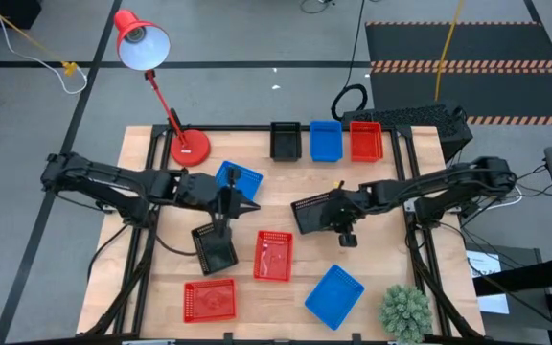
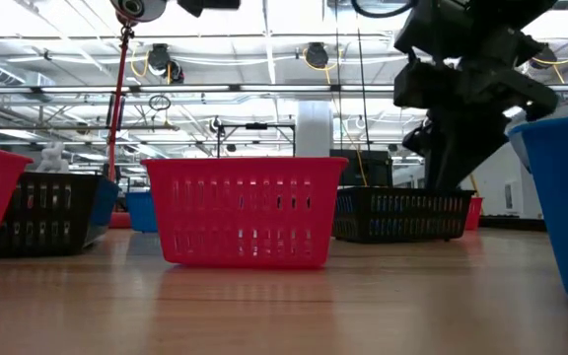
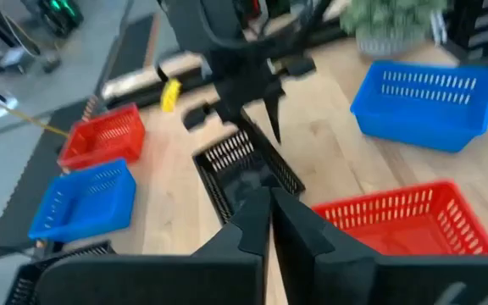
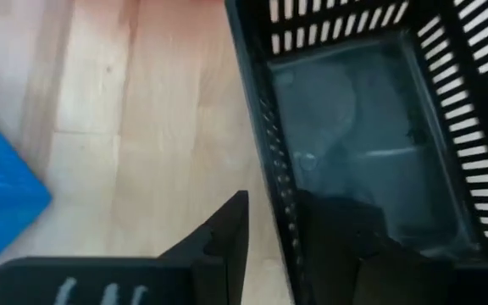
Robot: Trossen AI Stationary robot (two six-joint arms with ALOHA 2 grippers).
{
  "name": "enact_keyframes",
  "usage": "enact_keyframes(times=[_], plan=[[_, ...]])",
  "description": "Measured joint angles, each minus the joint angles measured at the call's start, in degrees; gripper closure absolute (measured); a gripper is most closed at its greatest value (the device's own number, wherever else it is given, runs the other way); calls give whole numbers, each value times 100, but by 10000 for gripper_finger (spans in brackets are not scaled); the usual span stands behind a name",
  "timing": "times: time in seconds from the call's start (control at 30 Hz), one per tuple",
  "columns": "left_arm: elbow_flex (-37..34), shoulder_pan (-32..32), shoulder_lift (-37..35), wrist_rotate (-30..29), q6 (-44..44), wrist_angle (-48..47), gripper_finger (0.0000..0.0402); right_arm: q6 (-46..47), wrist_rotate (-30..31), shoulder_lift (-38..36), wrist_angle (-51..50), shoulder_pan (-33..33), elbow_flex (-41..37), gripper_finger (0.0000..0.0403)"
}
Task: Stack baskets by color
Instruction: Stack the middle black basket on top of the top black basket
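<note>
Red basket (image 2: 243, 210) nearest; none stacked yet. Right claw (image 4: 269, 229) straddles black basket (image 4: 371, 127) wall (loosely); left claw (image 3: 269, 222) clenched.

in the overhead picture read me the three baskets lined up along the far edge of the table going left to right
black basket → blue basket → red basket. They sit side by side in one row, to the right of the red lamp's base.

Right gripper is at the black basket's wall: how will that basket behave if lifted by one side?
The black basket looks light: thin, slotted plastic. Held by one wall between the right gripper fingers, it would probably tilt. The wall may flex slightly.
</note>
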Motion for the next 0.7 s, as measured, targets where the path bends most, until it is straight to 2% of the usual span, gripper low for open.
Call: enact_keyframes(times=[0.17,0.27,0.37,0.47,0.6,0.7], plan=[[3,83,353,-5,228,304,334,-480,150,47,-9,0,0,329],[1,159,636,71,494,627,316,-704,163,50,-41,-29,0,356],[2,239,902,398,781,673,308,-922,171,47,-52,-33,2,389],[1,305,1184,625,1108,731,308,-1094,265,45,-74,-33,2,391],[0,354,1546,647,1292,1010,308,-1423,614,-33,-101,-11,2,389],[58,378,1776,645,1356,1162,303,-1753,628,-152,-49,55,2,396]])
